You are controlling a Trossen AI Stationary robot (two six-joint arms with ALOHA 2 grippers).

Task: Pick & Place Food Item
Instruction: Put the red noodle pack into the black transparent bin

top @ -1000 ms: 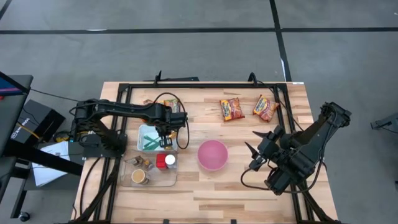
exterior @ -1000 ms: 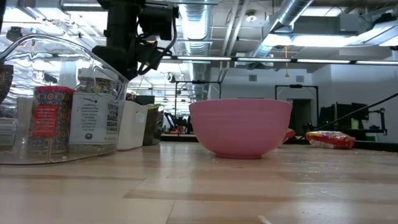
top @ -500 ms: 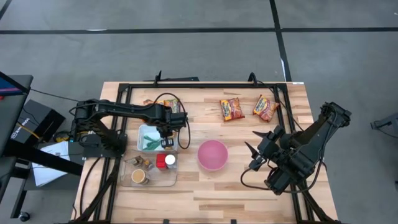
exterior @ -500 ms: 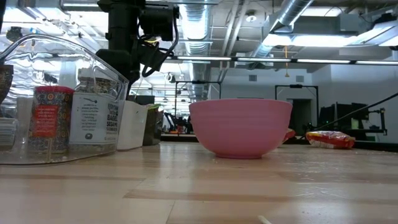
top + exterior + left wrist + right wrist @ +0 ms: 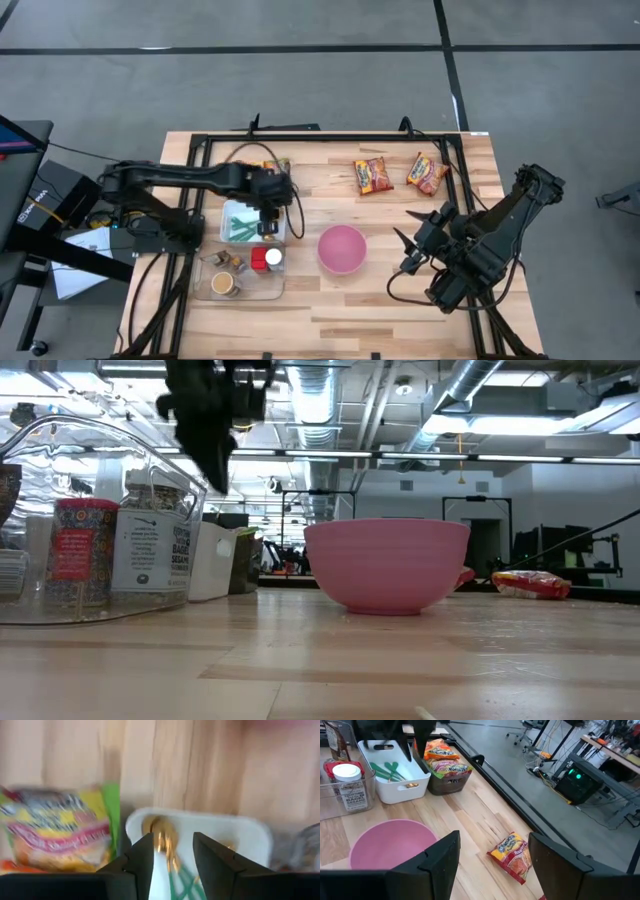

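- Wooden table carries everything.
- Pink bowl sits mid-table, nothing visible inside it.
- White tray of green utensils lies left of the bowl.
- Left gripper hovers over the tray, fingers apart, holding nothing.
- Right gripper waits right of the bowl, fingers apart.
- Two snack packets lie near the table's far edge.

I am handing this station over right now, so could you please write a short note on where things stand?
Left gripper: fingers apart, holding nothing, over the white tray of green utensils.
Right gripper: open, empty, waiting right of the pink bowl.
Food: two snack packets lie at the table's far edge; more packets sit beside the tray.
Done: nothing in the bowl.
Left: pick a food item and place it.
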